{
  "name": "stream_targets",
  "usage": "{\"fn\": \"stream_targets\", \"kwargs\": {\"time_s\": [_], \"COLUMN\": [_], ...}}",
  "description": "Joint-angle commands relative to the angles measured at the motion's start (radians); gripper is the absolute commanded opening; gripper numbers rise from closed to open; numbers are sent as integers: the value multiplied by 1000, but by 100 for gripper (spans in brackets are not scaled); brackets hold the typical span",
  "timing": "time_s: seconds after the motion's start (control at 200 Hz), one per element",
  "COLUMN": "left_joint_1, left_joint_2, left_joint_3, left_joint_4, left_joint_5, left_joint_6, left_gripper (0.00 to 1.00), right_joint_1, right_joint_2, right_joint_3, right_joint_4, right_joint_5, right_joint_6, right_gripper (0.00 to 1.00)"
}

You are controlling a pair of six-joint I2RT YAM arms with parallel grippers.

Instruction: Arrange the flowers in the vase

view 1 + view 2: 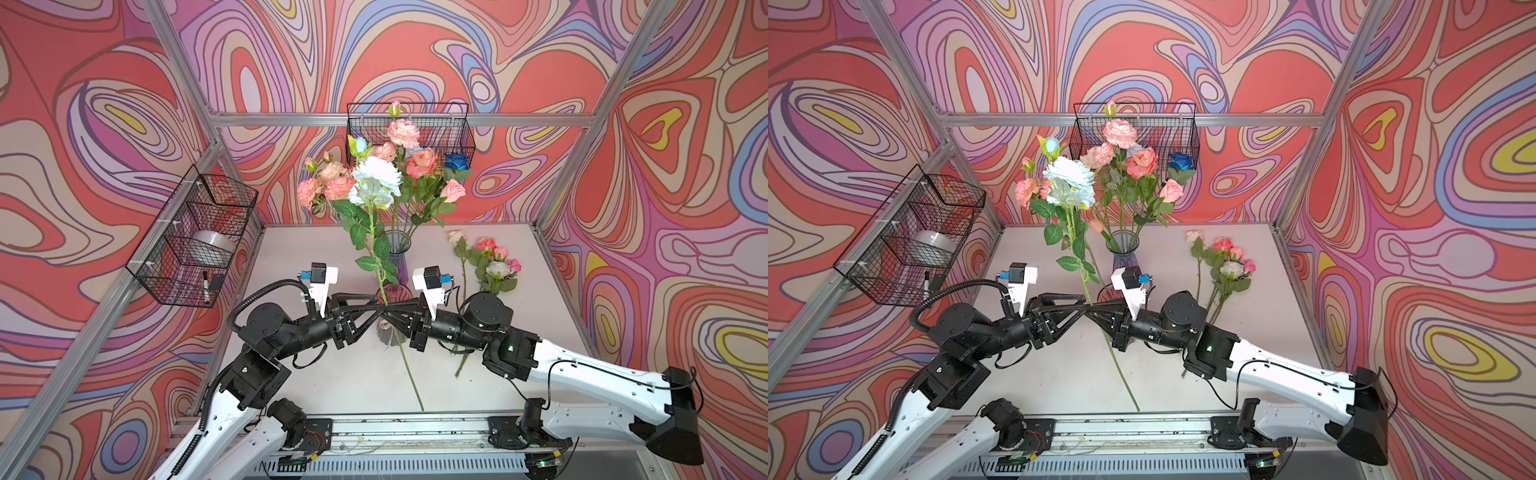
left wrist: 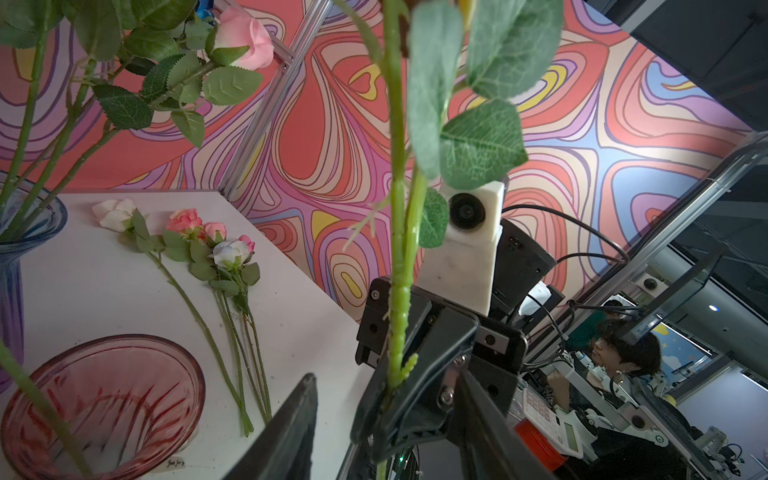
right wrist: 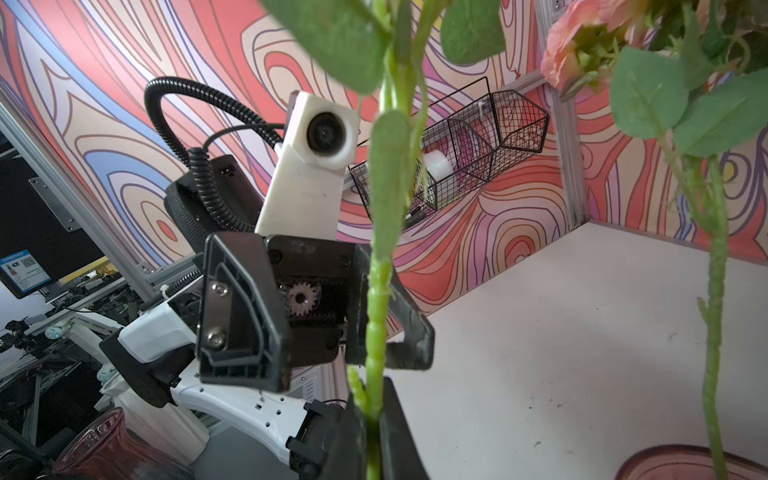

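- Swirl-patterned wall panels enclose a white table [image 1: 332, 374]; both arms meet above its middle.
- right gripper [image 1: 392, 312]: jaws fully closed on the green stem of the held flower [image 1: 376, 249]; the left wrist view shows the stem pinched between its fingers.
- left gripper [image 1: 374, 309]: jaws about half apart, one on either side of the same stem, right beside the other grip; no pinch visible.
- held flower: near upright, slightly tilted; pale blue bloom [image 1: 378, 176] high above both grippers; lower stem trails toward the front edge of the table.
- pink vase [image 1: 397, 291] stands just behind and under the grippers; whether it holds any stem I cannot tell.
- blue vase [image 1: 398, 253] stands just beyond it, already carrying a full bunch [image 1: 415, 162].
- loose flowers [image 1: 490, 266] lie flat on the table to the right, apart from both vases.
- Handling, judged: light but top-heavy; the stem looks stiff enough to steer, yet likely to swing about a single pinch; the knobbed bare stem below the leaves is the sound hold; leaves and petals look soft and may snag on neighbours.
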Motion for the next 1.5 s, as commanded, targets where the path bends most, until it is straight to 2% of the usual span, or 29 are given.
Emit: {"fn": "stream_targets", "kwargs": {"time_s": [0.0,0.11,0.235,0.446,0.566,0.586,0.656,0.691,0.741,0.896,1.091,1.287,1.497], "left_joint_1": [-5,-5,-6,-5,-5,-5,-5,-5,-5,-5,-5,-5,-5], "left_joint_2": [3,5,23,52,70,73,81,87,97,147,237,316,390], "left_joint_3": [39,63,91,122,159,167,199,221,259,393,561,671,687], "left_joint_4": [6,-10,-28,-45,-58,-61,-78,-89,-115,-211,-227,-171,-104], "left_joint_5": [-13,-20,-14,-22,-31,-35,-58,-66,-83,-155,-197,-223,-294], "left_joint_6": [34,59,77,95,106,110,130,148,186,320,429,506,574], "left_gripper": [46,41,29,15,3,0,0,0,0,0,0,0,0], "right_joint_1": [15,22,31,38,40,40,40,40,40,40,40,40,40], "right_joint_2": [21,32,40,30,21,18,-1,-16,-47,-182,-318,-361,-382], "right_joint_3": [32,39,35,34,41,42,44,44,38,19,19,14,8], "right_joint_4": [37,17,18,9,-10,-15,-41,-58,-79,-156,-236,-263,-276], "right_joint_5": [4,1,4,11,16,18,31,44,67,163,231,250,257], "right_joint_6": [5,2,6,3,0,-1,-12,-19,-32,-82,-120,-130,-132], "right_gripper": [0,0,0,0,0,7,38,45,50,53,53,53,53]}}
